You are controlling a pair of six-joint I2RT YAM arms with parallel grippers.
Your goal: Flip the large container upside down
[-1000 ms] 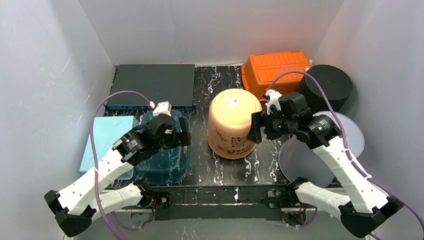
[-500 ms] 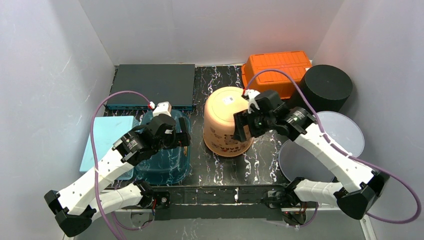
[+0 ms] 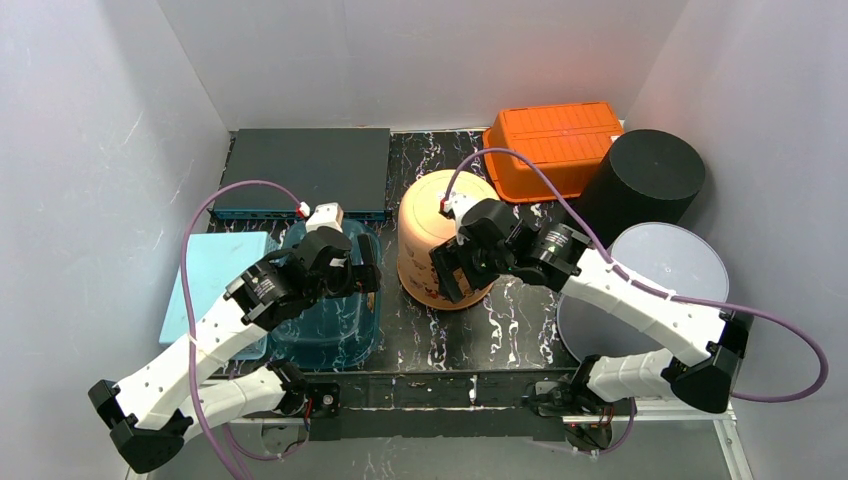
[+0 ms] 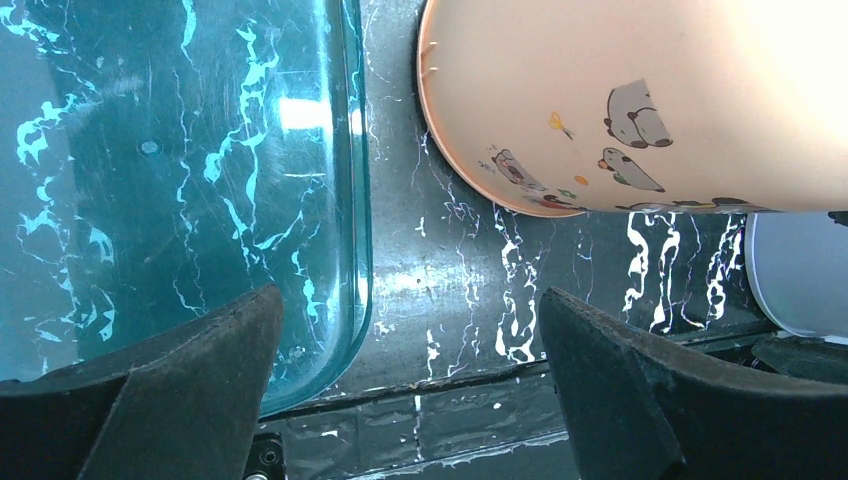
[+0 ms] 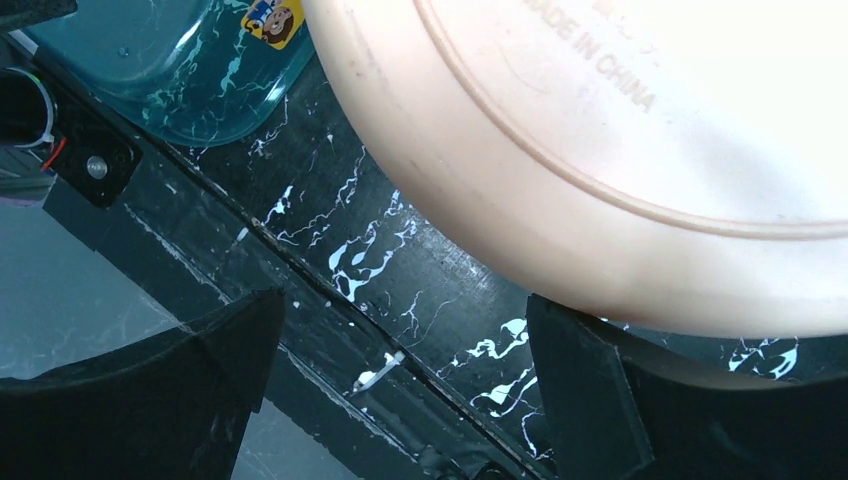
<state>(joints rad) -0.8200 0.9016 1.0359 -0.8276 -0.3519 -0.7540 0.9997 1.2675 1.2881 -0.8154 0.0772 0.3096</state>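
Observation:
The large container (image 3: pixel 425 235) is a peach tub with cartoon prints, standing in the middle of the table with its base facing up. My right gripper (image 3: pixel 452 272) hangs open over its near right side. In the right wrist view the moulded base (image 5: pixel 600 150) fills the top, and the right gripper (image 5: pixel 405 310) has one finger close against the tub's wall and nothing between the fingers. My left gripper (image 3: pixel 365 262) is open above the teal tray's right edge, apart from the tub. In the left wrist view the left gripper (image 4: pixel 408 305) is empty, with the tub's rim (image 4: pixel 620 100) beyond it.
A teal transparent tray (image 3: pixel 330 315) lies left of the tub, with a light blue lid (image 3: pixel 210 280) beside it. A dark flat box (image 3: pixel 305 168) sits at the back left, an orange bin (image 3: pixel 555 135) and a black cylinder (image 3: pixel 650 175) at the back right. Round grey lids (image 3: pixel 670 260) lie on the right.
My right arm has swung left across the tub's top, and the tub has shifted a little to the left with it. The left arm has not moved.

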